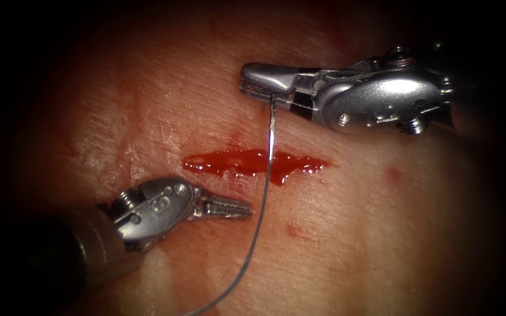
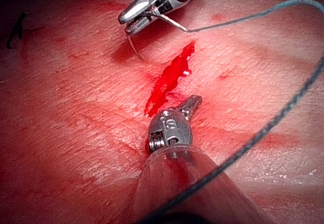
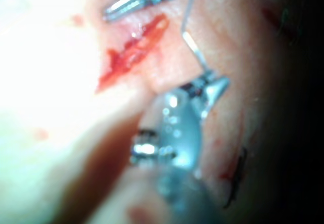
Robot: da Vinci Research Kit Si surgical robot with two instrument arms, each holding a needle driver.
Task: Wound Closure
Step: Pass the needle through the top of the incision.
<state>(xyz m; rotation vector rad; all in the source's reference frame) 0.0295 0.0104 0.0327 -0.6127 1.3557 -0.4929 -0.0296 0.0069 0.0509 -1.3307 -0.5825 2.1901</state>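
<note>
Needle (image 1: 271, 131) hung free of the tissue (image 1: 382, 234) above the cut (image 1: 256, 162), clamped in the right tool (image 1: 265, 82) jaws near its thread (image 1: 247, 257) end, probably to present the point; left tool (image 1: 232, 207) jaws closed, empty, just below the cut.

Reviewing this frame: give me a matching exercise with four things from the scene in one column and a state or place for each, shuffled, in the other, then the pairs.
Things:
1. right tool
2. left tool
3. needle
4. thread

States:
A. jaws shut, holding nothing, beside the cut
B. trails from the needle's end across the tissue
C. jaws shut on the needle
D. held above the tissue, not in it

Pairs: 1-C, 2-A, 3-D, 4-B
</note>
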